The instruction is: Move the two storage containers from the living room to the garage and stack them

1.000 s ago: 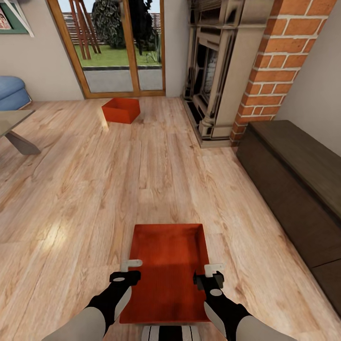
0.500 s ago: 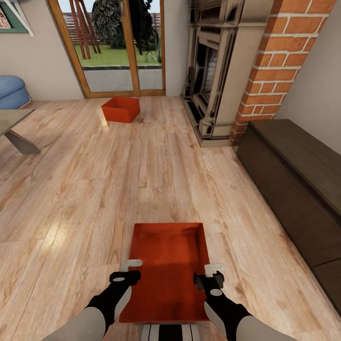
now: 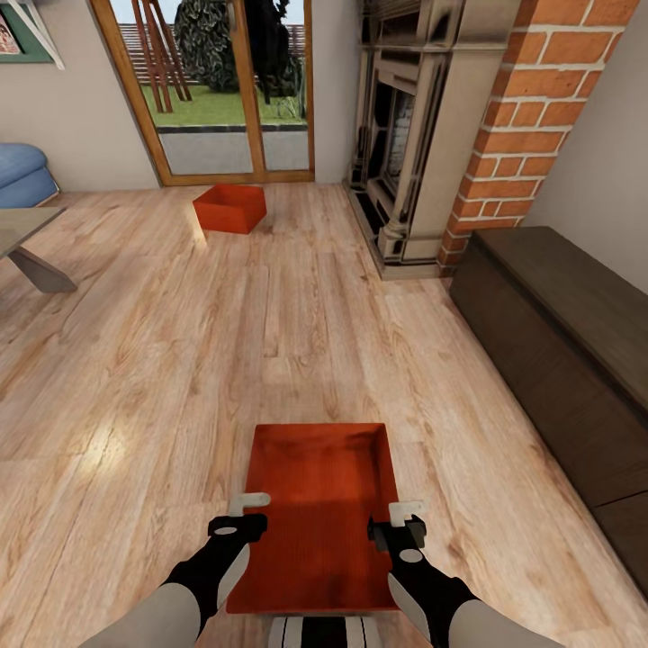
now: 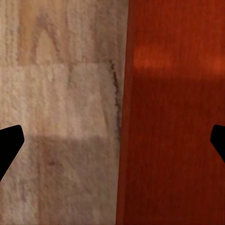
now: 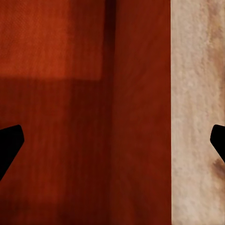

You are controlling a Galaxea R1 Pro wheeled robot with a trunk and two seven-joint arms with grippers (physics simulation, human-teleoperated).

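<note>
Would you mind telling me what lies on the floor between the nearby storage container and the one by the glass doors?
Nothing: in the head view, bare wood-plank floor runs from the near container to the far container.

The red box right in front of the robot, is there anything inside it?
No. The near storage container looks empty: just its flat red bottom. Both grippers, left and right, hover open over its side walls, hiding small bits. The wood-plank floor lies underneath it.

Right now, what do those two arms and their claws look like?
Both arms are light grey tubes ending in black wrist sections. The left gripper and right gripper each carry pale, off-white fingers on a black body. Their fingertips look like black wedges in the wrist views. No cables or markings are visible.
</note>
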